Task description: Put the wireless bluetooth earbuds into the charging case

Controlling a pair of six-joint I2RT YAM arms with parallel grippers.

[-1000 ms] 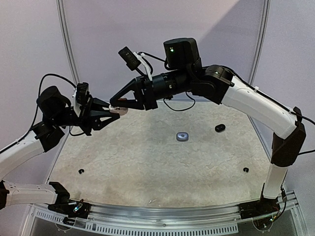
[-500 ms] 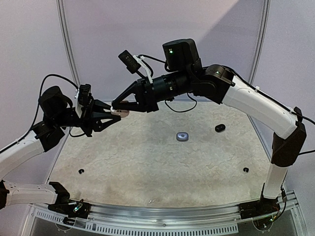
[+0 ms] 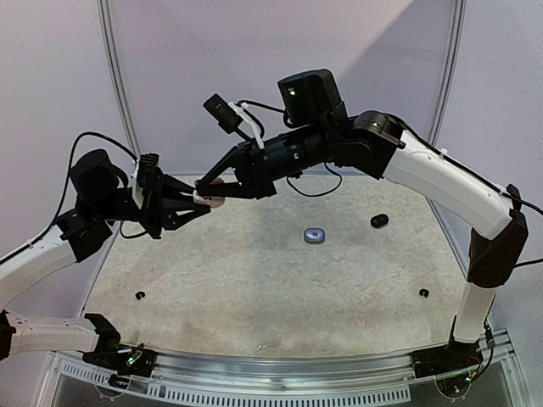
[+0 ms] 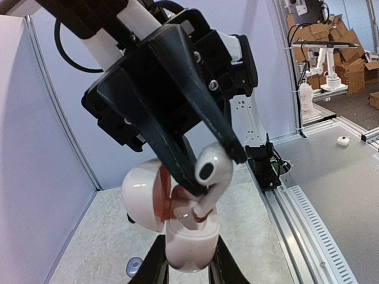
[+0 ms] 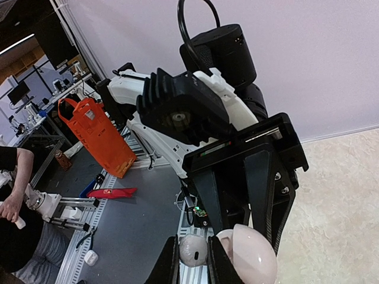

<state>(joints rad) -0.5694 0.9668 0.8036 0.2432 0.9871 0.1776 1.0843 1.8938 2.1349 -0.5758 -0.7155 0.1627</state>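
In mid-air above the table's far left, my left gripper [image 3: 197, 202] [image 4: 188, 254] is shut on the body of a pale pink charging case [image 4: 188, 242] [image 3: 213, 201]. The case's lid [image 4: 142, 195] [image 5: 251, 257] hangs open to the left. My right gripper [image 3: 206, 183] [image 5: 192, 263] is shut on a white earbud [image 4: 210, 168] [image 5: 193, 249]. The earbud's stem points down and touches the mouth of the case's slot, while its head stands well above the rim. The right gripper's dark fingers [image 4: 177, 157] cross just over the open case.
On the speckled table [image 3: 254, 271] lie a grey case [image 3: 315, 236] and a black case [image 3: 379, 220] at the middle right. One small black bud [image 3: 140, 295] lies near left, another [image 3: 423, 292] near right. Both arms hang high above the table.
The right gripper has barely moved, still holding the earbud at the open case. The left gripper has also barely moved, still holding the case.
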